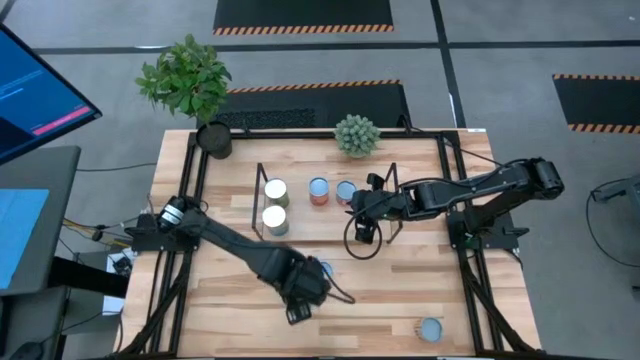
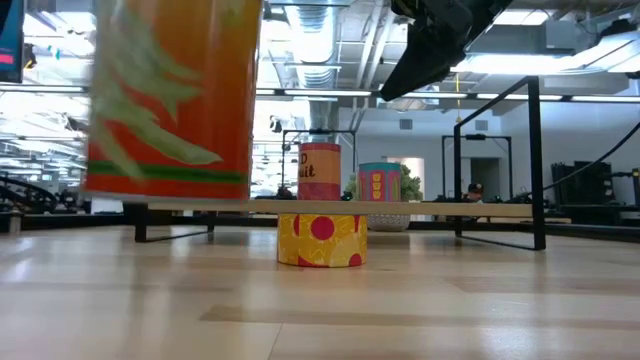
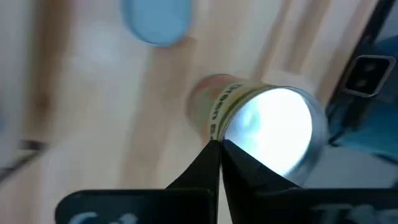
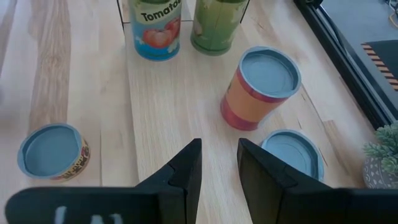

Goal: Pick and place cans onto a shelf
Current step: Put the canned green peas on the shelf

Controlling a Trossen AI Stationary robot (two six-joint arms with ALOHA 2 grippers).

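My left gripper [image 1: 298, 300] is near the table's front edge, fingers closed together [image 3: 221, 149] at an orange, green-lettered can [image 3: 267, 127] with a silver top. The low view shows this can [image 2: 170, 100] clear of the table. My right gripper [image 4: 219, 162] is open and empty over the table by the shelf [image 2: 450, 208], and also shows in the high view [image 1: 361, 218]. Cans stand on the shelf: a tomato can [image 4: 154, 28], a green one [image 4: 214, 25], an orange-red one [image 4: 258, 87] and a low one [image 4: 292, 155]. A yellow can [image 2: 320, 240] stands on the table. My left gripper's closed fingertips [image 3: 211, 158] meet the orange can at the near edge of its top rim [image 3: 233, 134], coming from above at a slant. The hold is a pinch on the rim wall. The can is lifted clear of the table, roughly upright below the fingers.
A blue-topped can [image 1: 430, 328] stands near the front right corner, and another [image 1: 326, 270] stands beside my left gripper. A black plant pot [image 1: 215, 138] and a small succulent [image 1: 357, 135] stand at the far edge. Black frame rails [image 1: 470, 270] run along both sides.
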